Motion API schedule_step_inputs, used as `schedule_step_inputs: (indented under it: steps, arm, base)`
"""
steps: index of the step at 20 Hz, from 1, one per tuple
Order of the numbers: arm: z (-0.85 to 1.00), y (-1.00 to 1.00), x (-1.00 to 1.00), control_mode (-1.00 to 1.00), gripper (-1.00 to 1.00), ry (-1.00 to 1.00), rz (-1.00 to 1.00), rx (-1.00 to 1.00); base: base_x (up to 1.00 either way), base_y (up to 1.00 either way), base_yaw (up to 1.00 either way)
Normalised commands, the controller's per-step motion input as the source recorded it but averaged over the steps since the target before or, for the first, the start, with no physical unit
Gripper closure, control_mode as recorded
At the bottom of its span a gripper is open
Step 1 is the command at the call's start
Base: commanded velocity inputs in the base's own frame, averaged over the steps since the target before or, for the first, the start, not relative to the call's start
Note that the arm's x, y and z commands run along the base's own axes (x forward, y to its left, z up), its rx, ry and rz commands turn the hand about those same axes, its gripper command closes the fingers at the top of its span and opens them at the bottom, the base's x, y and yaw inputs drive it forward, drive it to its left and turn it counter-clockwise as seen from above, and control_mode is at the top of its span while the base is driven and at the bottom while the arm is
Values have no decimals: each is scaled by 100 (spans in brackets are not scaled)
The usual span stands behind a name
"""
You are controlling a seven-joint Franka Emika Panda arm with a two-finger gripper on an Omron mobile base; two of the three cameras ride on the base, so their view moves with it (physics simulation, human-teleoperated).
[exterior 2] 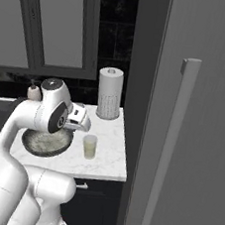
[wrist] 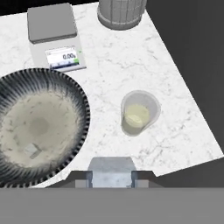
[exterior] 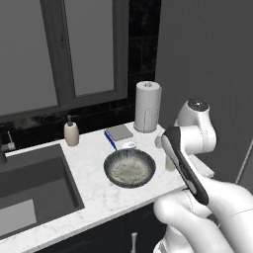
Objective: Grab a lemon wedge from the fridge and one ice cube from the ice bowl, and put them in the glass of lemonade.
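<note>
Low in the hand view, between the two fingertips, sits a pale grey block that looks like an ice cube [wrist: 111, 169]; the gripper [wrist: 111, 180] is clenched on it. So I judge the ice step to be in hand: cube picked, now to be carried to the glass.

At centre right of that frame the glass [wrist: 139, 113] stands upright on the white marble counter [wrist: 131, 57], just beside the bowl [wrist: 81, 109] at left but not touching it. A second small pale cube [wrist: 31, 150] lies inside the bowl, lower left. At upper left is a scale [wrist: 54, 37] (its display faces the bowl), and a towel roll [wrist: 121, 13] is cut off at the top edge.

The next move calls for bringing the hand over the glass mouth, centred, then releasing; the mouth is narrow, so a loose aim could drop the cube on the counter.

The fridge [exterior 2: 190, 144] fills the right of the right base view, door shut. I cannot make out any wedge in the glass: the pale yellow at its bottom may be only lemonade. From the left base view the arm partly hides the fingertips.
</note>
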Motion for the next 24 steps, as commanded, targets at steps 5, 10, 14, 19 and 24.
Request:
schedule_step_inputs:
  steps: [5, 10, 14, 19, 24]
  arm:
    - [-26, -26, 7, -100, 100, 15, -11, 1]
    - [-18, -35, 19, -100, 100, 1, -12, 0]
    - [-4, -12, 8, -100, 100, 0, -10, 0]
    - [0, -8, 15, -100, 100, 0, -3, 0]
    - [0, 7, 44, -100, 100, 0, 0, 0]
  base:
    - [0, 0, 0]
    - [0, 0, 0]
    - [0, 0, 0]
    - [0, 0, 0]
    - [0, 0, 0]
